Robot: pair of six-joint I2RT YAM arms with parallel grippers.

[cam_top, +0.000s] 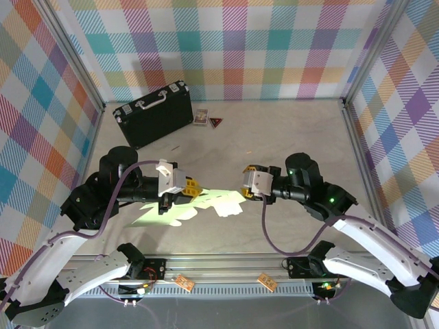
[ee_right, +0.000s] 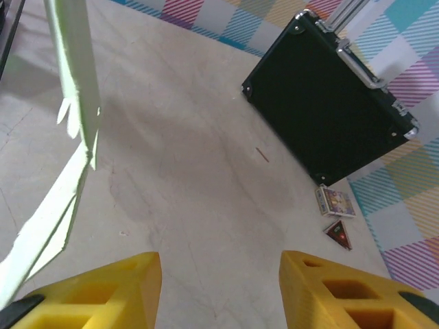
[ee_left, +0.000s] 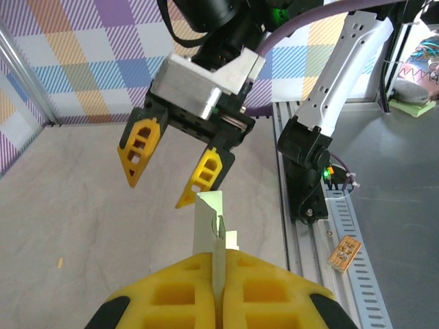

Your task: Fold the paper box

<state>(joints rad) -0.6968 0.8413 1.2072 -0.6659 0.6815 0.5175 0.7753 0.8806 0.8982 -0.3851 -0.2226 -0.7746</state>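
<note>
Folding seems barely begun: the left gripper (ee_left: 218, 267) clamps the pale-green thin-card paper box (ee_left: 208, 223), and the part-open, empty right gripper (ee_left: 156, 194) opposite should next grip its flap.

Two robot arms are in view: one left arm (cam_top: 103, 199) and one right arm (cam_top: 322, 199). Each carries one tool, which makes two: the left tool (cam_top: 195, 186) and the right tool (cam_top: 245, 181). Each tool has two yellow fingers (ee_left: 137, 147), four in all. There is one paper box (cam_top: 206, 203), a single pale green cut sheet. There is one black briefcase (cam_top: 154, 113) with one handle, one small card pack (cam_top: 200, 117) and one small dark triangle (cam_top: 216, 123). Two orange tags count as a left tag (cam_top: 182, 282) and a right tag (cam_top: 267, 281). There is one surface (cam_top: 274, 130) and three checked walls (cam_top: 233, 41).
</note>
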